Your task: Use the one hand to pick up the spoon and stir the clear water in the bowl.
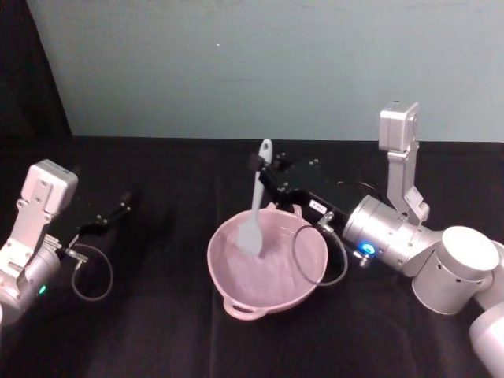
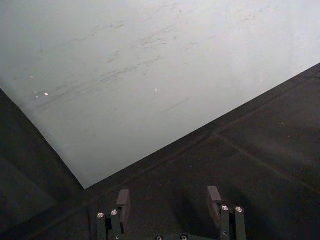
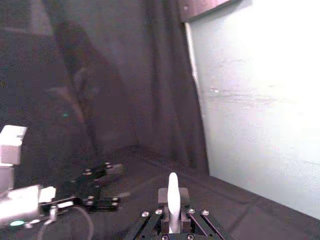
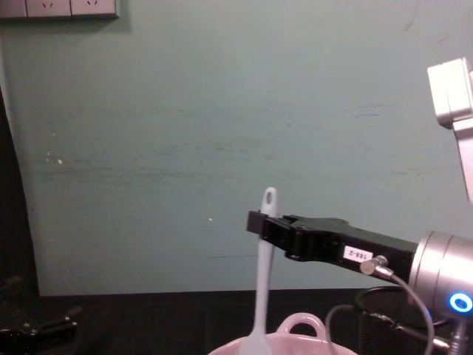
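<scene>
Low at the left, the left gripper (image 2: 168, 200) is parked well apart from the work, its fingers spread wide with nothing between them. At the middle, the spoon (image 1: 256, 201) is held nearly upright, paddle head down inside the bowl (image 1: 216, 264), where a rippled sheen is taken for water. From the right, its upper handle is clamped by the right gripper (image 1: 258, 163), the nearer arm.

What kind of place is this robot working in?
Likely a lab test setup: a black-draped table, a pale green wall with sockets, and the right hand holding a spoon in a bowl.
</scene>
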Motion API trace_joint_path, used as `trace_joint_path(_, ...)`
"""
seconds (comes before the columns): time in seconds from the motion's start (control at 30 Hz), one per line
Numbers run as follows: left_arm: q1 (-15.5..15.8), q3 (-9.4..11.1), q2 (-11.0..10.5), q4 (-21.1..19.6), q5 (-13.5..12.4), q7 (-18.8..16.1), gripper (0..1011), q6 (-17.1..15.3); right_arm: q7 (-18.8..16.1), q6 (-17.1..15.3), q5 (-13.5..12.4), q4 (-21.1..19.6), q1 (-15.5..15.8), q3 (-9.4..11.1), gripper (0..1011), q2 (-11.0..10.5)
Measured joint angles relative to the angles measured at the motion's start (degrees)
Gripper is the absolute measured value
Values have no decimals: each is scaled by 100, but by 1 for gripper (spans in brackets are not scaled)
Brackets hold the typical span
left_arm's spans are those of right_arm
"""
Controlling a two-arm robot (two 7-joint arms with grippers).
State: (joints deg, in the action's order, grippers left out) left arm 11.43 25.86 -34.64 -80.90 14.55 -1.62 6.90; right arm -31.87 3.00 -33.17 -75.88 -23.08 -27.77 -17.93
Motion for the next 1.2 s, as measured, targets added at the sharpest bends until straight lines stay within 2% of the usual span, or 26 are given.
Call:
trace_joint_path(0.17, 0, 0, 0, 0, 0, 0, 1005, 0, 127, 27, 93, 1, -3, 92, 121, -95)
trace_joint_path(0.4, 0, 0, 0, 0, 0, 0, 1005, 0, 286, 40, 316, -299, 156, 215, 121, -337)
trace_joint_path(0.63, 0, 0, 0, 0, 0, 0, 1005, 0, 327, -58, 626, -802, 360, 129, 121, -538)
trace_joint_path(0.73, 0, 0, 0, 0, 0, 0, 1005, 0, 306, -100, 698, -924, 403, 71, 121, -562)
trace_joint_path(0.87, 0, 0, 0, 0, 0, 0, 1005, 0, 229, -174, 772, -1114, 447, -66, 121, -533)
trace_joint_path(0.97, 0, 0, 0, 0, 0, 0, 1005, 0, 163, -202, 769, -1136, 425, -144, 121, -436)
trace_joint_path(1.2, 0, 0, 0, 0, 0, 0, 1005, 0, 84, -251, 565, -782, 227, -190, 121, -155)
